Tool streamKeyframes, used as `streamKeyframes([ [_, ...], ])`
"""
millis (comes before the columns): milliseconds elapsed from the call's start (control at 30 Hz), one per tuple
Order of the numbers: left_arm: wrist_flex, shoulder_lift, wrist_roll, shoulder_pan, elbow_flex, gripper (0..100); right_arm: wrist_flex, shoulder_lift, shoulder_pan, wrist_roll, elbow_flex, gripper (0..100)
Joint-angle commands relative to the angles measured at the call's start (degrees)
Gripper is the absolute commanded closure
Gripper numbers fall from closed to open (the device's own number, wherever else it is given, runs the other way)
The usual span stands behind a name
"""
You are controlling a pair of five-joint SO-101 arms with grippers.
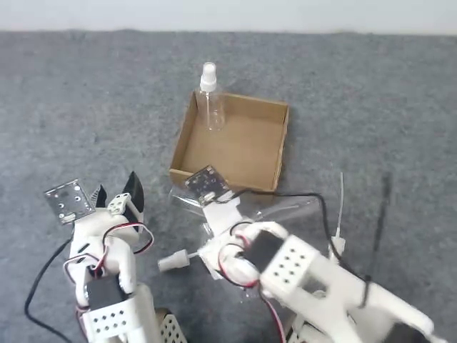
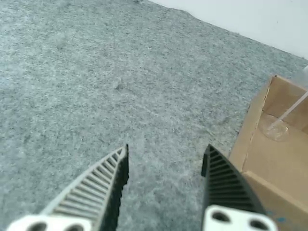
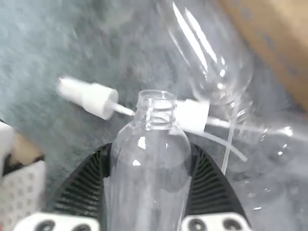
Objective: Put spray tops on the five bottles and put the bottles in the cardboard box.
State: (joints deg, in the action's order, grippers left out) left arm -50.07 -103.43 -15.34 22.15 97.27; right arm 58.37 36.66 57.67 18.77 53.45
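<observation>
The right gripper (image 3: 151, 150) held a clear bottle (image 3: 148, 180) tight. The left gripper (image 2: 167, 149) hung wide open near the cardboard box (image 1: 183, 137).

The right gripper (image 3: 150, 156) clamps an open-necked clear bottle (image 3: 155, 113), a white spray top (image 3: 90, 96) lying just beyond

L gripper (image 2: 167, 150) open; R gripper (image 3: 149, 149) clamps bottle (image 3: 148, 187).

We can read no writing, label, number or sign anywhere. An outer wall of the cardboard box (image 1: 187, 139) has blue marks, and the clear bottle (image 1: 212, 108) standing in it carries no print that we can make out.
</observation>
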Motion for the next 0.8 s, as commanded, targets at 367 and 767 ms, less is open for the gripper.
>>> streamKeyframes([
  [367, 1.67, -1.41, 0.35, 0.44, -0.75, 77, -0.66, 19.65, -4.70, -1.14, -3.69, 98.9],
  [767, 1.67, -1.41, 0.44, 0.44, -0.75, 77, -4.00, 26.24, -13.49, -1.14, -1.23, 98.9],
])
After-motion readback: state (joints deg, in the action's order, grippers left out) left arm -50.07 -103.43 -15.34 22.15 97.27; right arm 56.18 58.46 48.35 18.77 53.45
